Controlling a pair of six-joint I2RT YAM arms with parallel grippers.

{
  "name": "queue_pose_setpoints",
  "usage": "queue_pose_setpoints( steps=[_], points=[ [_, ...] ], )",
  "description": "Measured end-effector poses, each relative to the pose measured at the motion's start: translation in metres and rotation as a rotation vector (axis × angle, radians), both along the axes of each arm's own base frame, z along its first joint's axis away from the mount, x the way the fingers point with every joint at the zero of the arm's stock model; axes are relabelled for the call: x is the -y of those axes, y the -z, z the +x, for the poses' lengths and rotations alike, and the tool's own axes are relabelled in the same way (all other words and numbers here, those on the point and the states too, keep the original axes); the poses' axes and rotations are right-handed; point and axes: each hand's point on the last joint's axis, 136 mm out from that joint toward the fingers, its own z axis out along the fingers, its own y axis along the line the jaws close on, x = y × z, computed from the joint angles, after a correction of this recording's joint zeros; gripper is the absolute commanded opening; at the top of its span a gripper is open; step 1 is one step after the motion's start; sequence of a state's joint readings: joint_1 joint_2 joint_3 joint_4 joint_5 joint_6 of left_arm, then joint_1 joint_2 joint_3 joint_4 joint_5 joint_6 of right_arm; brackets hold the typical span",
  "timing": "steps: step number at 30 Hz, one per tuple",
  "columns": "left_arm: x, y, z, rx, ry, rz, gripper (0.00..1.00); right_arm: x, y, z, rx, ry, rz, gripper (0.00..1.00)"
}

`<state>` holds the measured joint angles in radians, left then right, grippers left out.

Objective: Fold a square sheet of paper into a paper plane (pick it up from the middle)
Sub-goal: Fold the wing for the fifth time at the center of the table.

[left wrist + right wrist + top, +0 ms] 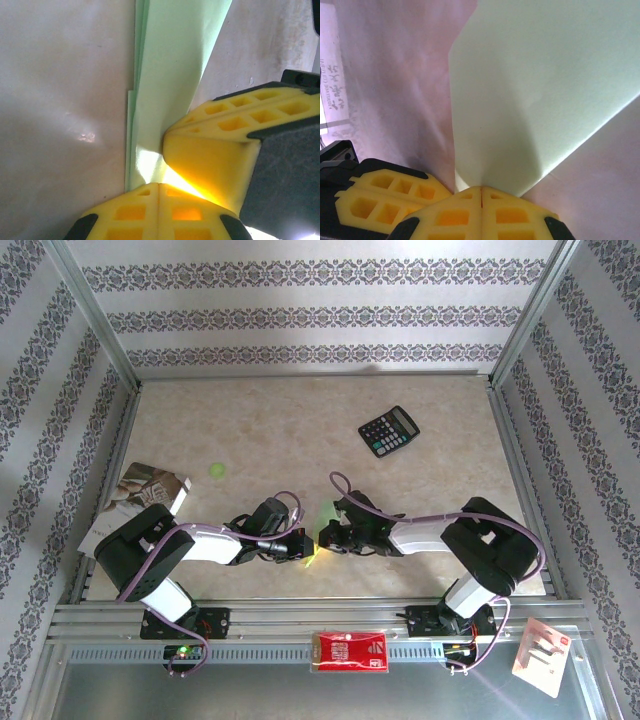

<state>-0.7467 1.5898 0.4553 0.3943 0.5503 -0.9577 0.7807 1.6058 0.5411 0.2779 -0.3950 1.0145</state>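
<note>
**Two grippers pinch one folded sheet**

The left gripper (159,189) is clamped tight on one end of the folded green sheet of paper (170,75). The right gripper (481,190), its jaws likewise pressed together, pinches the same sheet just beside it. The paper sits between the two wrists at the near middle of the table (300,430), well apart from the black calculator (389,430).

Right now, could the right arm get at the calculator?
Probably not yet: the right claw is shut on the green paper, which the left claw pinches too. Nothing lies between it and the calculator, though.
</note>
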Motion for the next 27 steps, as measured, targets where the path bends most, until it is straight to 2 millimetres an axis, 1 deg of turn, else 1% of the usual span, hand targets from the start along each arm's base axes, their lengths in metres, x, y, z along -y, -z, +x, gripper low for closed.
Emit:
queue_pose_setpoints(
  steps=[8, 14, 19, 23, 27],
  points=[
    [0.000, 0.001, 0.000, 0.001, -0.003, -0.004, 0.00, 0.016, 0.000, 0.023, -0.005, 0.024, 0.019, 0.03],
    [0.000, 0.000, 0.000, 0.001, -0.003, -0.005, 0.00, 0.028, 0.000, 0.050, -0.008, 0.038, 0.031, 0.03],
    [0.001, -0.001, 0.000, 0.004, -0.002, -0.007, 0.00, 0.048, -0.001, 0.080, 0.010, 0.086, 0.024, 0.03],
    [0.001, -0.001, 0.000, 0.005, -0.001, -0.007, 0.00, 0.062, -0.001, 0.099, 0.014, 0.113, 0.025, 0.03],
    [0.001, -0.002, 0.000, 0.003, -0.003, 0.002, 0.00, 0.084, -0.002, 0.121, 0.037, 0.169, 0.009, 0.04]
  ],
)
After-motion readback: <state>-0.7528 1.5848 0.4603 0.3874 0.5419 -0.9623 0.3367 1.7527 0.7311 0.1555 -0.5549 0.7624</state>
